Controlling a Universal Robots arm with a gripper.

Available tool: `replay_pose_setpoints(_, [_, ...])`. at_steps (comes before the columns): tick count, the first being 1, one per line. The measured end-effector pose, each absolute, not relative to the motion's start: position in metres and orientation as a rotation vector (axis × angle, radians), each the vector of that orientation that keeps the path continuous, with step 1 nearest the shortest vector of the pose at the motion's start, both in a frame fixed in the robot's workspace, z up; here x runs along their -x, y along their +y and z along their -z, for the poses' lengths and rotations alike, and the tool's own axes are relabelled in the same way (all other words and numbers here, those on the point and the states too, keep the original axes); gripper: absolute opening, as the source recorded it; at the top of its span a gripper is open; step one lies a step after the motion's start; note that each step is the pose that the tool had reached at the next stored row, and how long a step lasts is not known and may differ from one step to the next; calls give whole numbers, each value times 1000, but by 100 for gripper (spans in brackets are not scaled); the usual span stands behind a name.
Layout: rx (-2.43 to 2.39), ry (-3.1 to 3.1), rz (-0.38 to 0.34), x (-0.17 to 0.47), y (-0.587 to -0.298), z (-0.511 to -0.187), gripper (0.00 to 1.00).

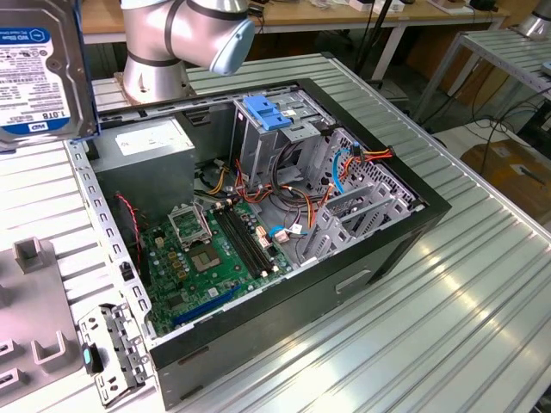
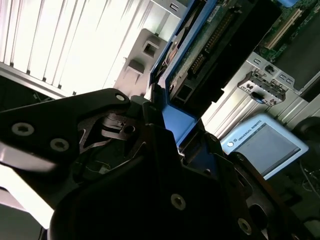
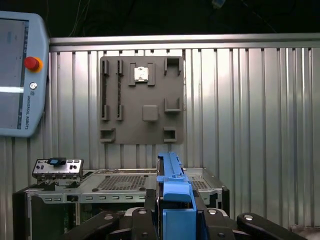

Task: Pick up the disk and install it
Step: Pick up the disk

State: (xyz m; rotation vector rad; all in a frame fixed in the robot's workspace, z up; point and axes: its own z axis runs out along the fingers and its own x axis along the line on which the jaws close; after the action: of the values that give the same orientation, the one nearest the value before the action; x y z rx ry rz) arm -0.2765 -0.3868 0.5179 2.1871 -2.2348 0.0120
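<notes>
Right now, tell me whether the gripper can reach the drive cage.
Probably yes. The gripper, shut on the disk, is clear of the case, whose open side leaves the drive cage exposed; a blue handle piece atop it and nearby cables may crowd the way.

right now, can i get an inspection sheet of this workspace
surface: ribbed metal table, open computer case lying on it
job's things: disk held up off the table, label toward the exterior view; blue-handled drive cage in the case
clutter: grey fixture plate; metal bracket beside the case
fingers: shut on the disk's blue rail
cables: orange, red and blue wires bunched inside the case
surroundings: teach pendant; benches behind
</notes>
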Motion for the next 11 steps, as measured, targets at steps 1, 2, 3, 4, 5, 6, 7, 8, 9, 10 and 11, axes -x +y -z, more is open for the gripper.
replay_pose_setpoints(1, [-2187,-2235,-12,274,-387,-518,37])
replay_pose_setpoints(2, [-2187,-2235,-12,271,-387,-518,37])
replay_pose_setpoints(3, [-2187,-2235,-12,269,-387,-518,37])
replay_pose_setpoints(4, [-2187,-2235,-12,265,-387,-518,37])
replay_pose_setpoints(5, [-2187,-2235,-12,263,-388,-518,37])
replay_pose_setpoints(6, [-2187,-2235,-12,260,-388,-518,37])
replay_pose_setpoints(7, [-2187,-2235,-12,257,-388,-518,37])
replay_pose_setpoints(8, [-2187,-2235,-12,253,-388,-518,37])
replay_pose_setpoints(9, [-2187,-2235,-12,251,-388,-518,37])
replay_pose_setpoints(10, [-2187,-2235,-12,249,-388,-518,37])
replay_pose_setpoints(11, [-2187,-2235,-12,246,-389,-518,37])
